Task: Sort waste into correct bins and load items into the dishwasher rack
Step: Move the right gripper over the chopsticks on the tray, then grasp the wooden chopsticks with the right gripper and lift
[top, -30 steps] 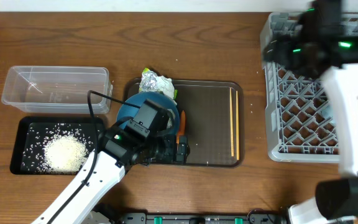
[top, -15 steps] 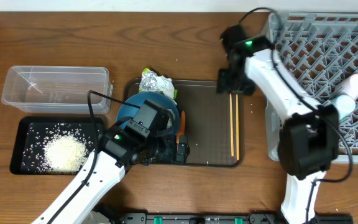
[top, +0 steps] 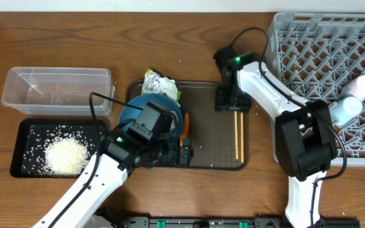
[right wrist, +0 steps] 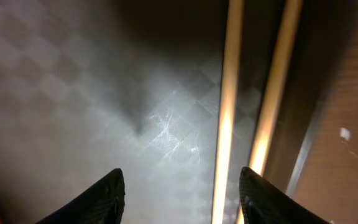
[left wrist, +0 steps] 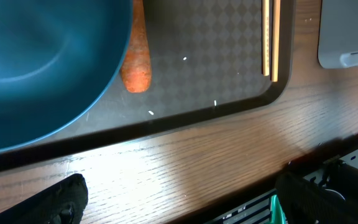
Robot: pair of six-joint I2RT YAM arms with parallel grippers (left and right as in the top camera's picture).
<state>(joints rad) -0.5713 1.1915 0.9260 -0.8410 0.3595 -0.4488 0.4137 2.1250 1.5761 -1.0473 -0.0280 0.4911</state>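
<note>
- Overhead: The sorting was part done. The rice [top: 65, 155] lay as a loose white heap in the shallow black tray [top: 24, 130] at the near left, while the clear tub [top: 56, 88] behind it held no waste that I could make out.
- The crumpled foil wrapper [top: 159, 83] and the slim carrot [top: 184, 136] were still unsorted, both beside the dark blue bowl [top: 146, 109] on the left part of the brown serving tray [top: 211, 136].
- In the grey lattice dishwasher rack [top: 322, 57] at the right lay the whitish cup [top: 363, 85] and the light blue cup [top: 346, 109]. The bowl and the chopsticks [top: 238, 133] were left to load, and no small light blue bowl showed.
- The right gripper [top: 231, 101] hung over the far ends of the chopsticks; the left gripper [top: 170, 152] sat at the tray's near edge by the carrot.
- Left wrist: The left gripper [left wrist: 185, 199] stood wide open and empty over the wood-grain table [left wrist: 185, 162]. The bowl's smooth glazed curve [left wrist: 36, 56] touched the carrot's matt orange length [left wrist: 137, 53]. A few stray grains dotted the chequered tray.
- Right wrist: The right gripper [right wrist: 182, 186] hovered low over the tray, its dark fingertips [right wrist: 101, 199] apart. One thin pale stick of the chopsticks [right wrist: 229, 124] ran between them, not yet pinched. The other lay at the right fingertip; whether they touched, I could not tell.
</note>
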